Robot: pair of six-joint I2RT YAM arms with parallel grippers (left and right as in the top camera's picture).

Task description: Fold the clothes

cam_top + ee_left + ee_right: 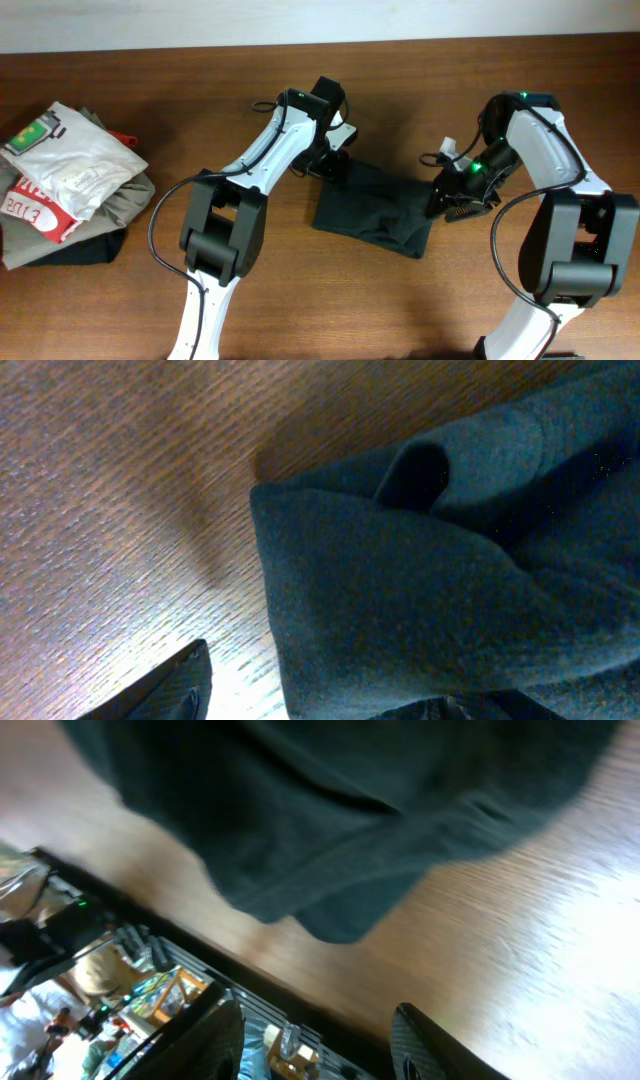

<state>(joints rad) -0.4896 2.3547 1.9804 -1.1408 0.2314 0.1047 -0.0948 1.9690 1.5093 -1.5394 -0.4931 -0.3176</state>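
The shirt [375, 210] lies mid-table, a little toward the far edge, as a small black oblong. I judge the folding nearly done, and the step in hand looks like the last tidy-up of the fold. My left claw [325, 160] sits at the shirt's far left corner. My right claw [315, 1012] is at its right end, fingers spread with nothing between them.

The left claw is partly open. Its wrist view shows one finger [185, 685] low in the left corner; the other is partly in frame at the bottom edge, by the cloth.

Next, I think, the layers need squaring. The left wrist view shows a loose pocket gaping where the folds meet, and the oblong lies skewed to the table edges. That calls for a gentle press or tug, then a lift straight up so the soft cloth doesn't drag open.

From overhead my own arm covers the far left corner, so I can't say whether that claw touches cloth. No lettering shows, only plain black. The right wrist view is blurred. A pile [70, 190] of other clothes sits at the left edge, well apart.
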